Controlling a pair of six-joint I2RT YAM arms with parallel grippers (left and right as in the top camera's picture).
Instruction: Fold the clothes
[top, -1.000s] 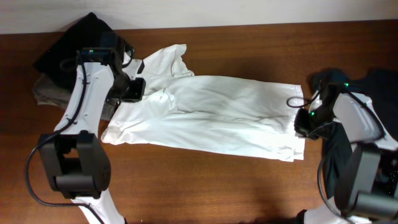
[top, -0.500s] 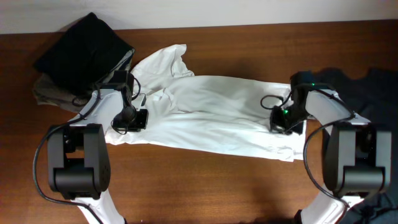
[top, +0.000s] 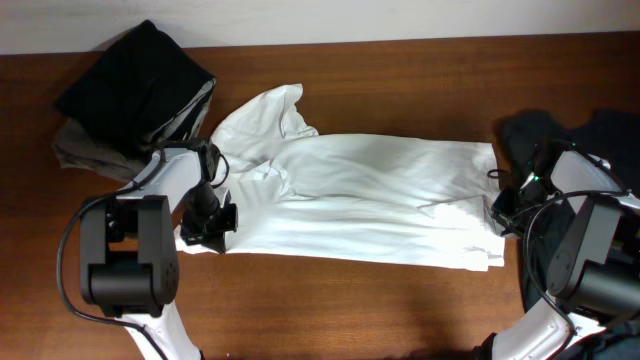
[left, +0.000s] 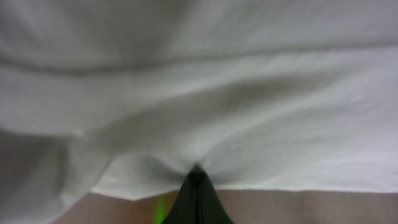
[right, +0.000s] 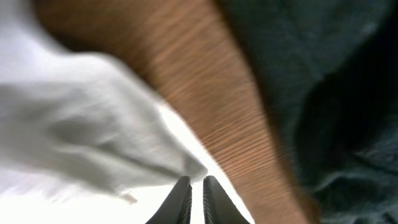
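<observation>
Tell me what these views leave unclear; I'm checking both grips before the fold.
1. Right gripper: whether it touches the white shirt; right wrist view, blurred.
2. Left gripper: fingertips, overhead, hidden by its own body.
3. Dark garment: extent, overhead, cut by right edge.

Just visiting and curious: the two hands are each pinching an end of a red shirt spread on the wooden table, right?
Not quite: the shirt is white, not red, as the overhead view shows. Only the left hand pinches an end of it on the wooden table.
</observation>
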